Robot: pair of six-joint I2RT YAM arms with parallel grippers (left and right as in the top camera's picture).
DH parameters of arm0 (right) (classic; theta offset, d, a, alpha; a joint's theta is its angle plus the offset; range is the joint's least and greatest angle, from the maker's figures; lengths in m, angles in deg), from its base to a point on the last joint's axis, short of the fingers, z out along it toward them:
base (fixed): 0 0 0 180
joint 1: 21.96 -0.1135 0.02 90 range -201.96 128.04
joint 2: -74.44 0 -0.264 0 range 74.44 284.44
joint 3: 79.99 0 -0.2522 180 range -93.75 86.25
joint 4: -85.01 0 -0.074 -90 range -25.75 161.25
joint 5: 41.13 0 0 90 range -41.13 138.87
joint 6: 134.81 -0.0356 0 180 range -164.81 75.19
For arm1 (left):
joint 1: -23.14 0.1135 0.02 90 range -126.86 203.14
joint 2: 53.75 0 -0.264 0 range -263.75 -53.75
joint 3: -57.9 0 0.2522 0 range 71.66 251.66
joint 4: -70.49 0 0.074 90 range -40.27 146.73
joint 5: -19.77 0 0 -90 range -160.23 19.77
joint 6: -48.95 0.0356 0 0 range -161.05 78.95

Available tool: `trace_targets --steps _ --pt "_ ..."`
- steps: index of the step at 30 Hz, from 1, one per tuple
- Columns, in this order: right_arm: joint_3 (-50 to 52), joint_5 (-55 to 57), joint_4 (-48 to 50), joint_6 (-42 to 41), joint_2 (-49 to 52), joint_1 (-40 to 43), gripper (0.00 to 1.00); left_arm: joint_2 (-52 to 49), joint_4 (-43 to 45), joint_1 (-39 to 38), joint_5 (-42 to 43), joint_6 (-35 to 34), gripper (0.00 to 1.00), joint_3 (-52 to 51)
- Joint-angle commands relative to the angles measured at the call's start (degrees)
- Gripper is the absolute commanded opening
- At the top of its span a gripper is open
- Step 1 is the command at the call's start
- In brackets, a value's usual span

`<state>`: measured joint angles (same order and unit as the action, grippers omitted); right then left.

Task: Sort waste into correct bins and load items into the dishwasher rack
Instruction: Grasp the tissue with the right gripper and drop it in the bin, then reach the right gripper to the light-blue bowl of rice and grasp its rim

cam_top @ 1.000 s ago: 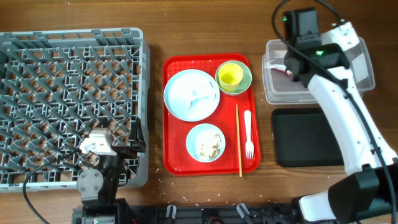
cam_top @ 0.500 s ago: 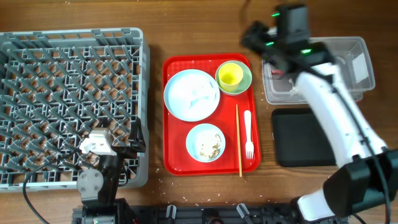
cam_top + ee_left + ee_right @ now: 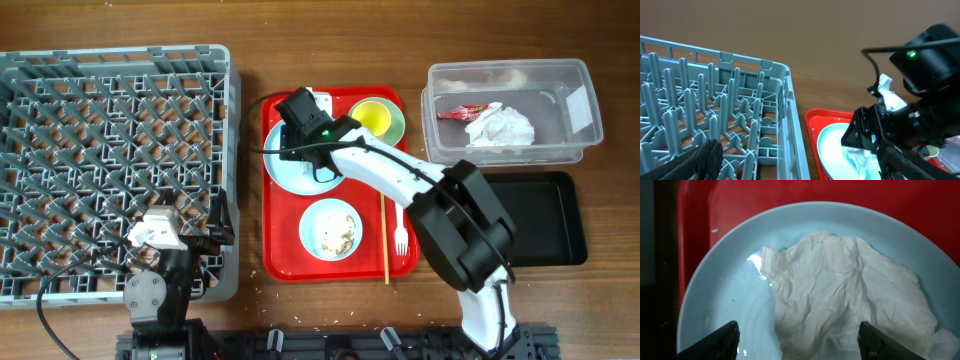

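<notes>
Dishwasher rack (image 3: 110,160): a grey lattice crate of upright pegs, just left of the red serving tray.
Red serving tray (image 3: 275,255): mid-table, glossy, flecked with pale crumbs.
Clear tub (image 3: 590,100): right of the tray's far end and apart from it. A white sticker (image 3: 577,101) sits on its right wall (print too small to read).
Black tray (image 3: 545,220): right of the tray's near half. Its left edge is hidden behind the right arm.
Large plate (image 3: 730,290): pale blue and shiny, on the tray's far-left part.
Right gripper (image 3: 799,340): hangs low over the plate at the tray's far left. Its fingers are spread wide either side of the plate tissue and grip nothing.
Left gripper (image 3: 800,166): left of the tray, at the rack's near-right corner. Its fingers are wide apart with only pegs below.
Green bowl (image 3: 397,128): in the tray's far-right corner.
Small dish (image 3: 331,228): pale blue, in the middle of the tray's near half.
Yellow cup (image 3: 372,118): upright inside the bowl.
Plate tissue (image 3: 850,300): white and creased, lying on the plate's right side.
Tub tissue (image 3: 500,127): a crumpled white wad in the tub.
Chopsticks (image 3: 386,250): thin wood, lengthwise along the tray's right side.
Fork (image 3: 399,225): white plastic, just right of the chopsticks, with its tines toward the tray's near edge.
Wrapper (image 3: 468,111): red, in the tub beside the wad.
Food scraps (image 3: 338,236): beige and rice-like, in the small dish.
</notes>
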<state>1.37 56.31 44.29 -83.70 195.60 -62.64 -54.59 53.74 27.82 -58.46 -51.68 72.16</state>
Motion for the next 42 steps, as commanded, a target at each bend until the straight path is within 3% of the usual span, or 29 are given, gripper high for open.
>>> trace_targets --steps 1,3,4,7,10,12,14,19,20,21,22,23,24,29,31,33,36,37,42 --pt "0.0 1.8 -1.4 -1.9 2.2 0.0 0.48 0.3 -0.3 0.3 -0.3 -0.3 1.0 -0.2" --pt "0.0 1.3 -1.9 -3.5 2.0 0.0 0.08 0.3 -0.3 0.3 -0.3 -0.3 1.0 -0.2" --pt "-0.5 1.3 -3.7 -6.8 1.5 0.0 0.04 0.3 -0.3 0.3 -0.3 -0.3 1.0 -0.2" --pt "-1.4 3.4 -5.5 -7.6 -4.3 0.8 0.04 0.3 -0.3 0.3 -0.3 -0.3 1.0 -0.2" --pt "-1.4 18.3 -6.1 -7.7 -17.2 4.0 0.04 0.3 -0.3 0.3 -0.3 -0.3 1.0 -0.2" --pt "-1.4 21.7 -6.3 -7.7 -22.2 7.1 0.04 0.3 -0.3 0.3 -0.3 -0.3 1.0 -0.2" --pt "-1.4 22.8 -7.2 -7.9 -26.1 13.4 0.04 0.3 -0.3 0.3 -0.3 -0.3 1.0 -0.2" --pt "0.9 19.5 -16.6 -22.8 -24.7 31.9 0.06 0.3 -0.3 0.3 -0.3 -0.3 1.0 -0.2" --pt "1.0 19.5 -16.5 -22.8 -23.6 33.8 0.13 0.3 -0.3 0.3 -0.3 -0.3 1.0 -0.2" --pt "1.0 19.4 -15.4 -22.6 -21.9 36.0 0.38 0.3 -0.3 0.3 -0.3 -0.3 1.0 -0.2" --pt "1.0 17.8 -14.7 -21.7 -20.6 37.5 0.79 0.3 -0.3 0.3 -0.3 -0.3 1.0 -0.2" --pt "1.0 15.0 -14.3 -17.7 -20.0 38.5 0.95 0.3 -0.3 0.3 -0.3 -0.3 1.0 -0.2" --pt "1.0 10.4 -13.8 -12.4 -19.7 39.2 1.0 0.3 -0.3 0.3 -0.3 -0.3 1.0 -0.2" --pt "1.0 -19.0 -13.9 -0.7 -20.9 37.4 0.91 0.3 -0.3 0.3 -0.3 -0.3 1.0 -0.2" --pt "1.0 -25.6 -16.3 1.6 -22.7 33.4 0.87 0.3 -0.3 0.3 -0.3 -0.3 1.0 -0.2" --pt "1.0 -23.6 -19.2 2.5 -24.5 27.7 0.87 0.3 -0.3 0.3 -0.3 -0.3 1.0 -0.2" --pt "1.0 -12.1 -25.6 0.6 -25.8 16.0 0.89 0.3 -0.3 0.3 -0.3 -0.3 1.0 -0.2" --pt "1.0 -5.2 -30.4 -5.5 -25.7 4.9 0.9 0.3 -0.3 0.3 -0.3 -0.3 1.0 -0.2" --pt "1.0 -4.5 -30.7 -11.1 -25.7 -5.3 0.96 0.3 -0.3 0.3 -0.3 -0.3 1.0 -0.2"
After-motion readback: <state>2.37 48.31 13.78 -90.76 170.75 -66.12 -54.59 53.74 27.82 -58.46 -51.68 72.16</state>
